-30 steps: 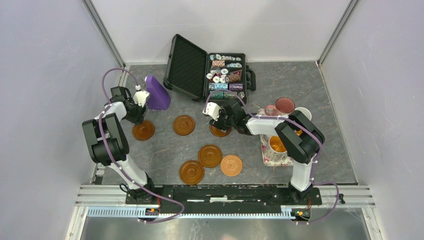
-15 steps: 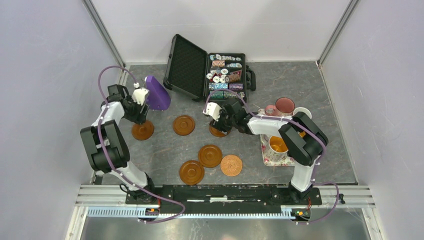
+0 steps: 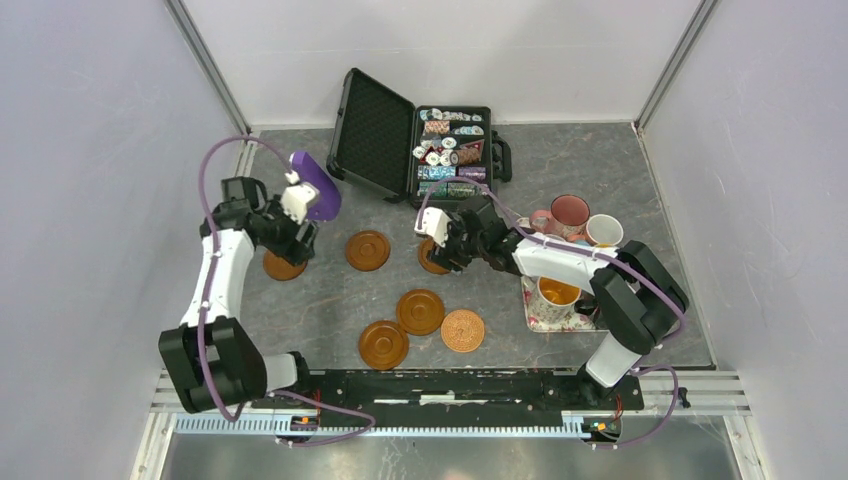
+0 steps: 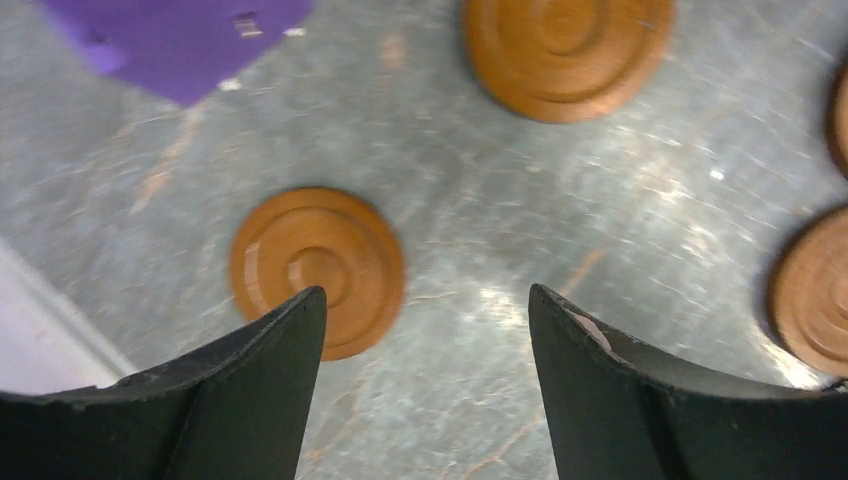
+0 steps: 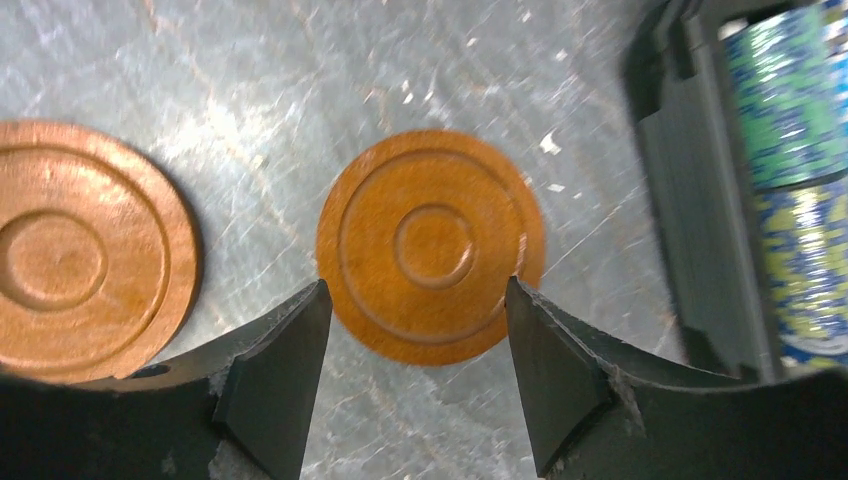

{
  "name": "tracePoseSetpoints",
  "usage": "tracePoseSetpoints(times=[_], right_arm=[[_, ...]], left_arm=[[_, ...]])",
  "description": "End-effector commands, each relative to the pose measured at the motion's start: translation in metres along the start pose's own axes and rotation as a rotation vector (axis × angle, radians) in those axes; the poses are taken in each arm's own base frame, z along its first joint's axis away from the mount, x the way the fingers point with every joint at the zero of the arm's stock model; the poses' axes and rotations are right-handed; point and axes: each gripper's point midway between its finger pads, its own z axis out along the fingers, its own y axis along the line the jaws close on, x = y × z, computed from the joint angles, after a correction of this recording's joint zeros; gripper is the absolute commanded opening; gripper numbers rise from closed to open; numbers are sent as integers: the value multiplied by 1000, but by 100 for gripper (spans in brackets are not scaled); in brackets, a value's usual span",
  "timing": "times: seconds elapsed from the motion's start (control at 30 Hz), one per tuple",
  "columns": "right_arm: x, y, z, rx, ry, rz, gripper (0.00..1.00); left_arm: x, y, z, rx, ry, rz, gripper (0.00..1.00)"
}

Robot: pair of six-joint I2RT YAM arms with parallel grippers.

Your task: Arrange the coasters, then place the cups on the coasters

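Note:
Six coasters lie flat on the grey table. In the left wrist view my open left gripper (image 4: 425, 296) hovers over bare table, just right of a brown coaster (image 4: 317, 268). From above, that left gripper (image 3: 298, 232) stands over the far-left coaster (image 3: 277, 268). My right gripper (image 5: 417, 288) is open above another brown coaster (image 5: 430, 245), its fingertips either side of the near rim, apart from it. Seen from above, the right gripper (image 3: 446, 240) partly covers this coaster (image 3: 431, 260). A pink cup (image 3: 570, 211), a white cup (image 3: 603, 230) and an orange-lined cup (image 3: 556, 292) stand at the right.
Other coasters: one (image 3: 368, 250) in the back row, two brown (image 3: 420, 311) (image 3: 383, 344) and a patterned one (image 3: 462, 330) nearer me. An open black case (image 3: 375, 135) of poker chips stands behind. A purple object (image 3: 315, 187) lies far left. A floral tray (image 3: 545, 312) holds cups.
Both grippers have opened and risen off their coasters, which stay on the table. The left arm has mainly lifted; the right arm has shifted slightly.

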Motion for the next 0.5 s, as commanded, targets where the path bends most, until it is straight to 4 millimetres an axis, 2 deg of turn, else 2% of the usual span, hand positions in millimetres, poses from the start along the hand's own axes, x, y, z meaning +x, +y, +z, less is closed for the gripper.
tracePoseSetpoints(times=[0.0, 0.13, 0.2, 0.3, 0.47], right_arm=[[21, 22, -5, -79, 46, 6, 71], [34, 42, -13, -138, 56, 23, 71], [38, 51, -17, -162, 49, 31, 72], [39, 60, -21, -187, 16, 49, 73], [34, 67, -21, -212, -5, 74, 75]], left_arm=[[8, -63, 9, 162, 25, 101, 81], [13, -123, 21, 291, 59, 217, 83], [16, -145, 25, 340, 61, 244, 85], [22, -168, 35, 368, 76, 307, 86], [36, -195, 48, 401, 111, 387, 87]])
